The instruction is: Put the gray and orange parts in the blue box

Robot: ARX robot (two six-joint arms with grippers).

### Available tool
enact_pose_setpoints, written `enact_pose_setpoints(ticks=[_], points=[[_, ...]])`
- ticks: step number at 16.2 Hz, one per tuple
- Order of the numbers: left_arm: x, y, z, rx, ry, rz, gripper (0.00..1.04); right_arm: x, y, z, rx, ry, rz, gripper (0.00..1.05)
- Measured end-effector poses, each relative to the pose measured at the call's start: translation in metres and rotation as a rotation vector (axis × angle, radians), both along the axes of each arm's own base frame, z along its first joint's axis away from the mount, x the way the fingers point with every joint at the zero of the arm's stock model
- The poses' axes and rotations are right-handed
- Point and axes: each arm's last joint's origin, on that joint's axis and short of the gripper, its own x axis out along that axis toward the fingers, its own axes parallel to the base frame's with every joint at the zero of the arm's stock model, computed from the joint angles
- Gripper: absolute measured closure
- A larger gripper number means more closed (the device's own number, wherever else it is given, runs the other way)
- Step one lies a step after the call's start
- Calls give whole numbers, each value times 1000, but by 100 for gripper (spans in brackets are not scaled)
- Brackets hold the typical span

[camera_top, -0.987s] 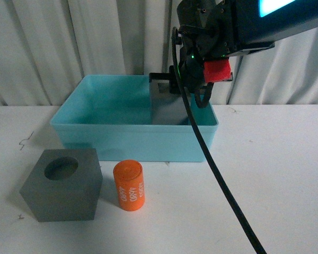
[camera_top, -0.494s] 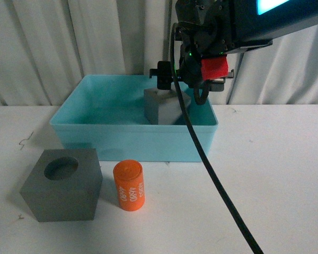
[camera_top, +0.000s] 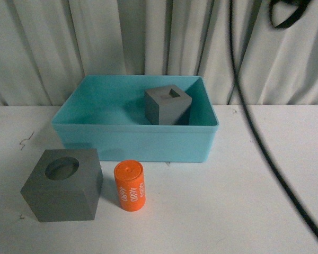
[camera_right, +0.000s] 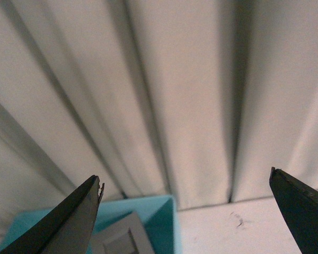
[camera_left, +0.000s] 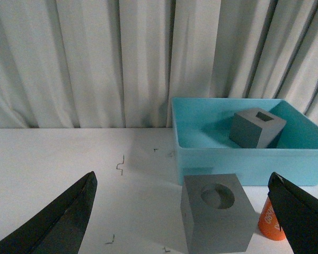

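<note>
While the square-holed gray cube (camera_top: pixel 168 106) sits inside the blue box (camera_top: pixel 132 140), the round-holed gray cube (camera_top: pixel 62 184) and orange cylinder (camera_top: pixel 130 186) stand close together on the table (camera_top: pixel 212 211) before it, so the left gripper (camera_left: pixel 181 180), spread wide and empty like the right gripper (camera_right: pixel 185 177), should straddle one squarely.

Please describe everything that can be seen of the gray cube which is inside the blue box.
The gray cube is matte and looks like plastic, with sharp edges and a small square recess in the middle of its top face. It stands upright on the floor of the blue box, in the back right part, turned so that one vertical edge faces the front camera. Its lower part is hidden behind the box's front wall. Nothing holds it or lies on it. Whether it touches the right wall cannot be told.
</note>
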Motion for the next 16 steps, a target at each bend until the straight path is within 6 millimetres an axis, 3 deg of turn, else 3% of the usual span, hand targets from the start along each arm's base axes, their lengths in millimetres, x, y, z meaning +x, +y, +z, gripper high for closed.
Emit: enact_pose_setpoints(ticks=[1, 2, 3, 5, 7, 9, 11, 14, 16], points=[[0, 0, 0, 0, 0, 0, 7, -40, -31, 16, 35, -58, -31, 6], [0, 0, 0, 0, 0, 0, 7, -76, -55, 15, 49, -69, -77, 6], [0, 0, 0, 0, 0, 0, 7, -119, -78, -8, 47, 15, -130, 6], [0, 0, 0, 0, 0, 0, 7, -173, -89, -66, 34, 122, -142, 9], [0, 0, 0, 0, 0, -1, 7, -190, -88, -84, -61, -40, -66, 27], [0, 0, 0, 0, 0, 1, 7, -213, -92, -81, -155, -168, -61, 49], [0, 0, 0, 0, 0, 0, 7, -228, -104, -88, -184, -171, -72, 69], [0, 0, 0, 0, 0, 0, 7, -251, -104, -101, -203, -150, -66, 103], [0, 0, 0, 0, 0, 0, 7, -263, -104, -104, -203, -158, -67, 103]])
